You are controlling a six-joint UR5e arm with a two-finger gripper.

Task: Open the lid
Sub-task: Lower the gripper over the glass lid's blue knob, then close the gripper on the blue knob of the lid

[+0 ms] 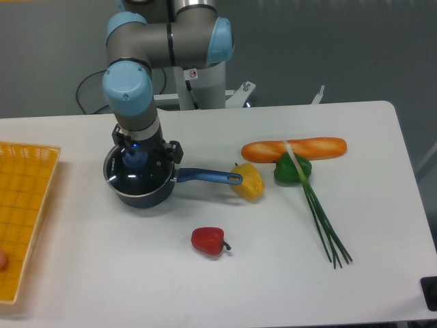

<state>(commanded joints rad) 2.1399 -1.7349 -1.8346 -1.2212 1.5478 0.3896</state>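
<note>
The dark blue saucepan [147, 190] stands at the left middle of the table, its long blue handle [208, 177] pointing right. The clear glass lid [134, 176] rests on the pan. Its blue centre knob [135, 160] shows just under my gripper [138, 156]. My gripper comes straight down over the pan's middle, at the knob. The fingers show on either side of the knob, open and not closed on it.
A yellow pepper [248, 180] lies at the handle's tip. A red pepper [209, 240] lies in front. A baguette [295, 148], a green pepper [292, 169] and a green onion [319, 212] lie to the right. A yellow basket [24, 205] stands at the left edge.
</note>
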